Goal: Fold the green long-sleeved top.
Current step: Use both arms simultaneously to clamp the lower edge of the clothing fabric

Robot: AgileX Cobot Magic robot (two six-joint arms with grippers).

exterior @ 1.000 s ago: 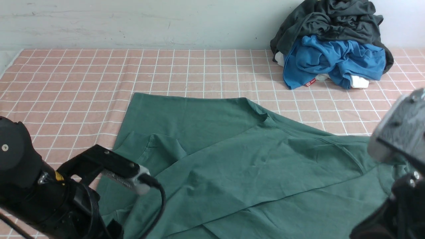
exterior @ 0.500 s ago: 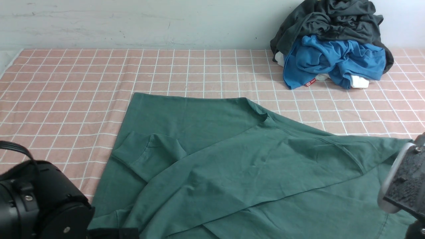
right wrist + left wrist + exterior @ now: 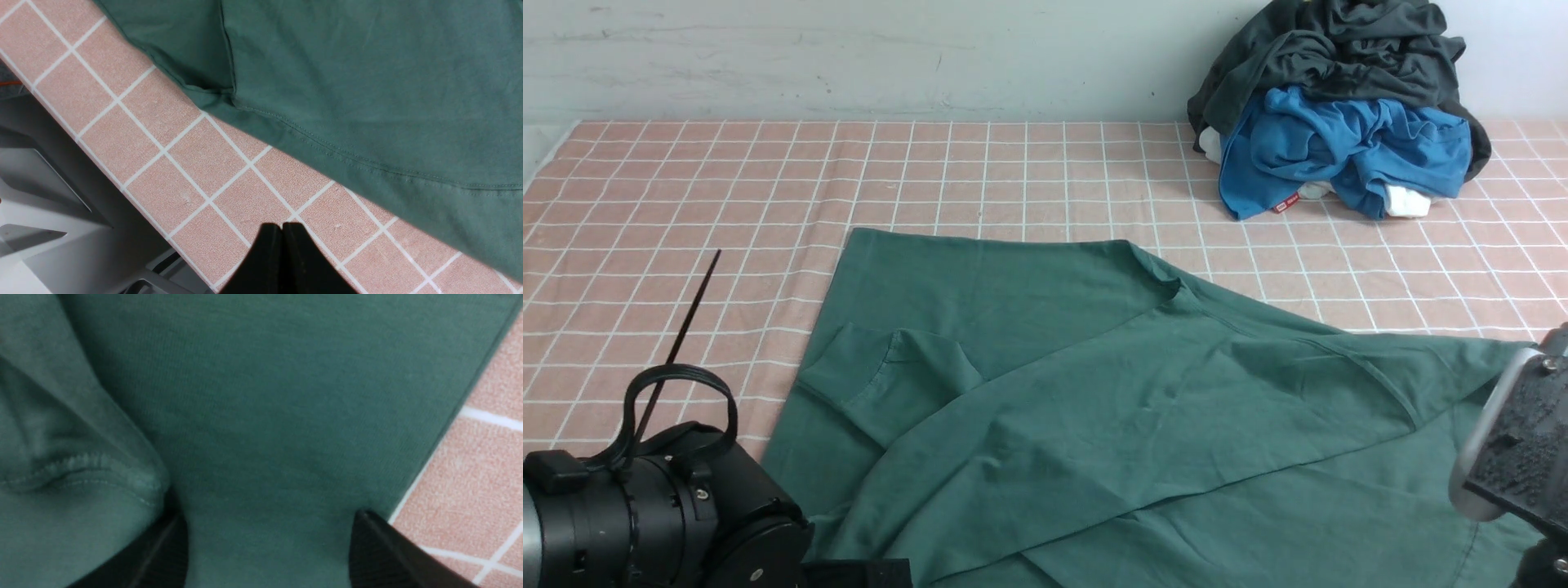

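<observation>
Plainly, front view first.
- Green long-sleeved top (image 3: 1111, 408): spread flat on the pink checked tablecloth (image 3: 686, 204), from the centre to the near right. It is wider left to right than near to far, with one flap laid diagonally across it.
- Left arm (image 3: 645, 523): near left corner, at the top's near left edge. Its jaws fall below the frame here.
- Right arm (image 3: 1511, 457): near right edge, beside the top's right end.
- Charcoal garment (image 3: 1339, 57) heaped over a blue garment (image 3: 1339, 147): far right, well apart from the top, and no part of our task.

Left wrist view.
- Left gripper (image 3: 267, 547): jaws wide, nothing held, directly over the green cloth. We cannot tell whether the tips touch it.
- The top's edge runs just beside one tip, with tablecloth beyond it. A stitched fold (image 3: 81, 469) lies just beside the other.

Right wrist view.
- Right gripper (image 3: 282, 253): jaws pressed together, empty, over bare tablecloth by the table's edge. The top's hem (image 3: 347, 157) is near it but apart.

Our judgement: the coming grasp turns on the left gripper, which has cloth straight beneath it. The right gripper would first have to open and cross to the hem.
</observation>
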